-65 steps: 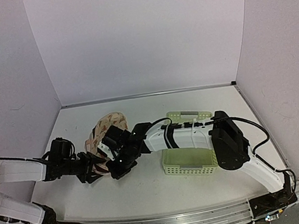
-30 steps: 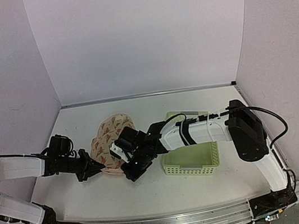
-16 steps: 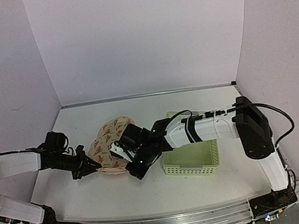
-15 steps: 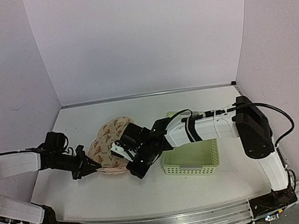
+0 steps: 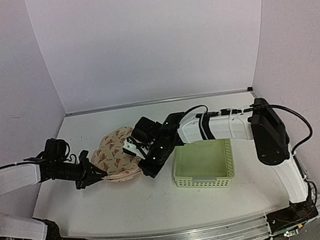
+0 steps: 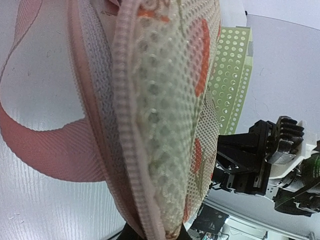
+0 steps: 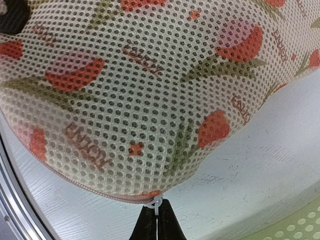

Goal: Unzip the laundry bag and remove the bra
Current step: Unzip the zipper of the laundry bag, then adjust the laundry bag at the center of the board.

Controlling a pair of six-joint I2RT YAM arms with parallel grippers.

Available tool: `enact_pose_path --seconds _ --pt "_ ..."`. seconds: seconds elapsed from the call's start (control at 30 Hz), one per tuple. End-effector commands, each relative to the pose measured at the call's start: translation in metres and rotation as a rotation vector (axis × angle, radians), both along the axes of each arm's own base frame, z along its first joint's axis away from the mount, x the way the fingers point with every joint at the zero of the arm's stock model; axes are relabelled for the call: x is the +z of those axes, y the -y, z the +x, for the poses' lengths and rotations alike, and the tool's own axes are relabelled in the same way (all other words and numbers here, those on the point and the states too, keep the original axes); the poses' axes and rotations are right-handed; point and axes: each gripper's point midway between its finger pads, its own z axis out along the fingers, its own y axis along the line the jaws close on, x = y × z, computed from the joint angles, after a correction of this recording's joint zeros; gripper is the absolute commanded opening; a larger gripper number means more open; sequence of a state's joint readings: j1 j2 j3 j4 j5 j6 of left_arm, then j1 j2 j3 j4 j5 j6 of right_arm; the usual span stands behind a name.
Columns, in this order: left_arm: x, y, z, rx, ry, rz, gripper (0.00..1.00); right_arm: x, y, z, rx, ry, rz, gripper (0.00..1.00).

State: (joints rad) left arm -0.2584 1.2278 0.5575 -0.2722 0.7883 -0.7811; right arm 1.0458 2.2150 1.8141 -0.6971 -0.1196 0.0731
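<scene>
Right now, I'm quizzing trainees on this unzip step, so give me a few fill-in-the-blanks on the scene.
The right gripper pinches the laundry bag's white ___ pull.
The left gripper clamps the bag's rim near its ___ strap loop.
In the top view, the pale green basket stands to the bag's ___.
Missing: zip; pink; right.

1. Laundry bag [image 6: 165, 100]: cream mesh, red-and-green motifs, pink zip rim pinched in my left gripper [image 6: 155, 235].
2. Pink strap loop [image 6: 45, 145]: left of my fingers.
3. Green perforated basket [image 6: 231, 75]: beyond, right.
4. Right arm [image 6: 250, 160]: black, right.
</scene>
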Motion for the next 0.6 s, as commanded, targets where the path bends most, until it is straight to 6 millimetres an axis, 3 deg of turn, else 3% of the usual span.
enact_pose_path --seconds 0.0,0.27,0.47,0.57 --pt "0.033 0.006 0.004 -0.059 0.110 -0.047 0.00 0.001 0.012 0.025 -0.044 0.026 -0.045 0.00" --pt "0.048 0.009 0.000 -0.092 0.163 -0.079 0.00 0.000 0.017 0.041 -0.076 0.006 -0.048 0.00" --pt "0.063 0.011 0.000 -0.118 0.222 -0.098 0.00 0.001 0.007 0.037 -0.064 -0.036 -0.013 0.00" --pt "0.058 0.009 0.003 -0.097 0.208 -0.081 0.00 0.005 0.002 0.030 -0.042 -0.068 0.017 0.00"
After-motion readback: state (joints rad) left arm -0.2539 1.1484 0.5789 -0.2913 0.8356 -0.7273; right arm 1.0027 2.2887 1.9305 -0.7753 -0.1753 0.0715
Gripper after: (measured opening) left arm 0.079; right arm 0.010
